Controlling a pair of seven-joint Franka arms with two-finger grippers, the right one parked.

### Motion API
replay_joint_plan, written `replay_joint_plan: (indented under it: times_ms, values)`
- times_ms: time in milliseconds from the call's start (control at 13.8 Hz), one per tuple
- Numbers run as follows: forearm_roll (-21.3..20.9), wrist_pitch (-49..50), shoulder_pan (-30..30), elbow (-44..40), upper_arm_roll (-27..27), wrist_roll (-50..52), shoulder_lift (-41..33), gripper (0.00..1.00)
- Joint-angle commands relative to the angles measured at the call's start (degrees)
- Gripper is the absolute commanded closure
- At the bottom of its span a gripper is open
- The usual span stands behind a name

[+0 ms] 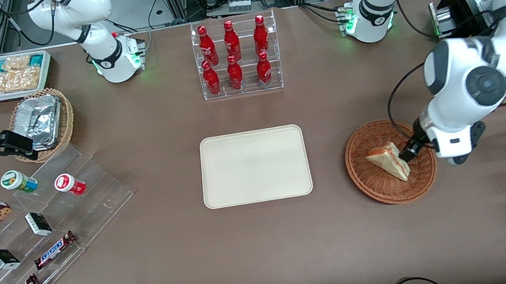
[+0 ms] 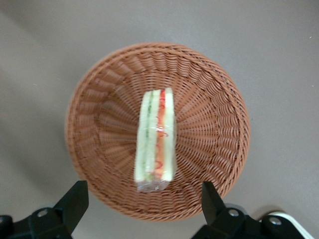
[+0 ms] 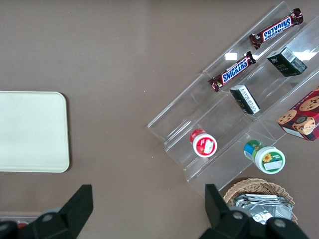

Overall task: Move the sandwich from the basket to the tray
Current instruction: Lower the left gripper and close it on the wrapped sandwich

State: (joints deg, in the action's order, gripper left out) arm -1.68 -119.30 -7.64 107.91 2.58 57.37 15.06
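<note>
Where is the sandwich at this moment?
The sandwich lies in the basket, toward the working arm's end of the table beside the tray, with the open tool over it.

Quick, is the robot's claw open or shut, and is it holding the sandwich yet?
Gripper: open, holding nothing, poised above the basket with its fingers spread wider than the sandwich.

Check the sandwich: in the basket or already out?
In. The sandwich stands on edge in the basket; the open gripper hovers above it, fingers apart and not touching. The tray holds nothing.
</note>
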Motion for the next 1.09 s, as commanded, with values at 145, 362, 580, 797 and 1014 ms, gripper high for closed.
replay_joint_plan:
  times_ms: [145, 362, 580, 797, 1014]
  values:
    - [-0.52, -6.9, -1.15, 3.78, -0.73, 3.1, 1.9, 0.0]
    - [-0.61, -12.52, -1.41, 7.83, -0.82, 3.1, 1.9, 0.0]
    - [-0.61, -16.31, -1.59, 9.77, -0.82, 3.19, 2.78, 0.0]
    - [-0.61, -18.51, -1.85, 10.04, -0.82, 3.37, 4.27, 0.0]
    - [-0.61, -19.66, -2.29, 10.12, -0.91, 3.46, 5.59, 0.0]
